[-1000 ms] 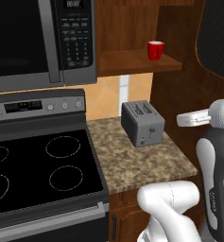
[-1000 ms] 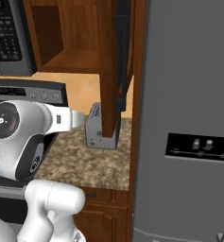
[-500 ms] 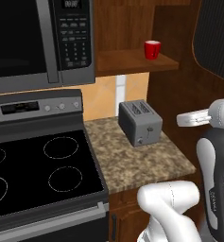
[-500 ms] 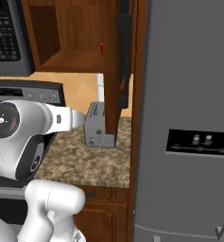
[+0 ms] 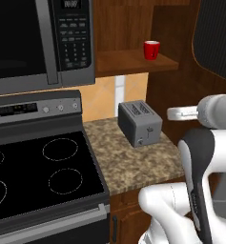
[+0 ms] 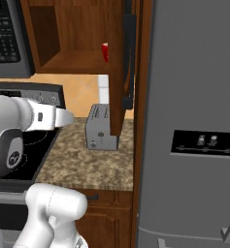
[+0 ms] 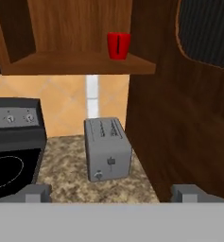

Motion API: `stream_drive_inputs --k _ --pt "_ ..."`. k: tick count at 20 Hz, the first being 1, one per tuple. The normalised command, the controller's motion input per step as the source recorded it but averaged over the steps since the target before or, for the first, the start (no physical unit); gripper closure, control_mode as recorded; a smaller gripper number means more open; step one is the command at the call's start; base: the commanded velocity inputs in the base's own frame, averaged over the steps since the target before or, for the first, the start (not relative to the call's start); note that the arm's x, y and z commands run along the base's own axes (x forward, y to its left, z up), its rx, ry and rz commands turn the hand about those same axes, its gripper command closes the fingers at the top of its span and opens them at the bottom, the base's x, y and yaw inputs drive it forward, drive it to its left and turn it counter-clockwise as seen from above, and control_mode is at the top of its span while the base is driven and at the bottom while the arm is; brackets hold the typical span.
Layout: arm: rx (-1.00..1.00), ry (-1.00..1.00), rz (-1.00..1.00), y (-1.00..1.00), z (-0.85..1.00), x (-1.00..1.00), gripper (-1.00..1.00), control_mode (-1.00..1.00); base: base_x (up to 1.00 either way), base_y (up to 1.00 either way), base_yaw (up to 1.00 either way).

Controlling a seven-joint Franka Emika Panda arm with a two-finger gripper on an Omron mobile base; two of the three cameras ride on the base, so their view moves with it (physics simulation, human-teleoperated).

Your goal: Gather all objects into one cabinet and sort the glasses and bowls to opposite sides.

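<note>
My claw (image 7: 111, 193) wide open, empty. Grey toaster (image 7: 107, 149) on counter (image 5: 133, 159) ahead; red cup (image 7: 118, 46) on shelf (image 7: 75, 64) above; open cabinet door (image 7: 179, 94) beside.

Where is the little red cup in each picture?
Left base view: the red cup stands upper right, on the open cabinet's shelf, near its right end.
Right base view: a red sliver at upper middle, mostly hidden behind the cabinet door.
Hand view: top middle, on the shelf's front right part.
Shared landmark: the grey toaster on the counter, below the cup.
</note>
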Motion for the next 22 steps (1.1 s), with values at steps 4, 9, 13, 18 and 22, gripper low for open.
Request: stream_drive_inputs --k 4,9,13,18,22 --pt "0.04 -0.14 -0.16 0.48 0.72 0.0 -1.0 -1.0 0.0 0.0 0.0" --pt "0.03 -0.17 -0.03 0.04 1.0 0.0 -1.0 -1.0 0.0 0.0 0.0" --pt "0.1 -0.01 0.01 -0.04 0.8 0.03 -1.0 -1.0 0.0 0.0 0.0" --pt "0.03 0.05 0.02 -0.02 0.18 0.05 -1.0 -1.0 0.0 0.0 0.0" --pt "0.01 0.0 0.0 0.01 -0.11 0.53 -1.0 -1.0 0.0 0.0 0.0"
